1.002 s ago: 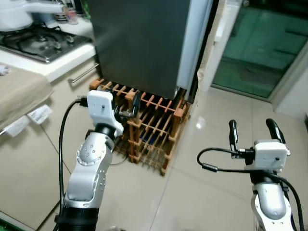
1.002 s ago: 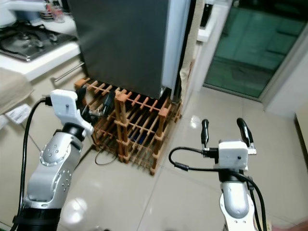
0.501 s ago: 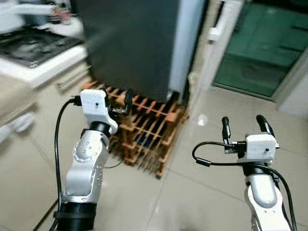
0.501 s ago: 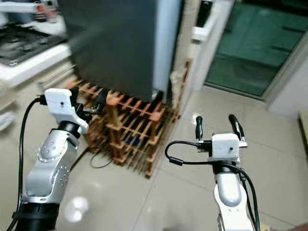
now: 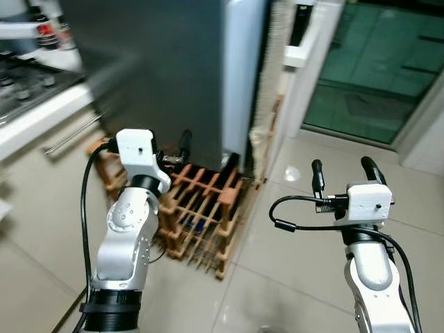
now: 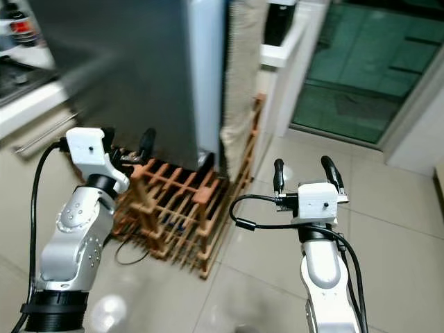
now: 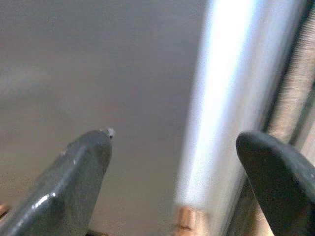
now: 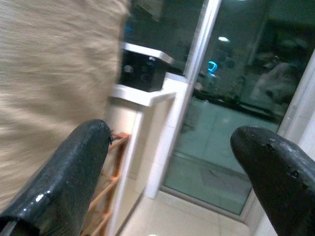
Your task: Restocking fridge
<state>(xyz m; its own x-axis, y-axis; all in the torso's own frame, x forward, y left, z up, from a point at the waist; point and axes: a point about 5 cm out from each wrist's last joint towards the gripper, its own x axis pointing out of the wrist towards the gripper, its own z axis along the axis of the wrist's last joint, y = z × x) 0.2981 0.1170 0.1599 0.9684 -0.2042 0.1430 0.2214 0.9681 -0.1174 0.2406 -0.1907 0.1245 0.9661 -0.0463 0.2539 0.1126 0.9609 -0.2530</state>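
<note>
Both arms raised in front of the body, nothing held. Left gripper (image 5: 177, 149) is spread wide, fingers (image 7: 74, 182) pointing at the dark front of the fridge (image 5: 173, 69) door, near it but not touching. Right gripper (image 5: 341, 177) is likewise spread and empty, held over bare floor tiles (image 5: 291, 277), well apart from the fridge and aimed toward the glass door (image 5: 381, 62). The fridge stands upright with a wooden rack (image 5: 201, 215) at its base; its pale front edge (image 5: 239, 76) faces a fringed cloth (image 5: 267, 76) hanging just beside it. No restock items in sight, and the fridge door itself is in view but not yet touched, so the judged step is approach, task barely begun. Head views are blurred at the left, consistent with the camera in motion. Risks: the left gripper is close to the panel and rack, so a further step or turn could knock the fingers into either; the rack juts out low, a trip or leg-strike hazard; blur may spoil any reach aimed at the door edge.
</note>
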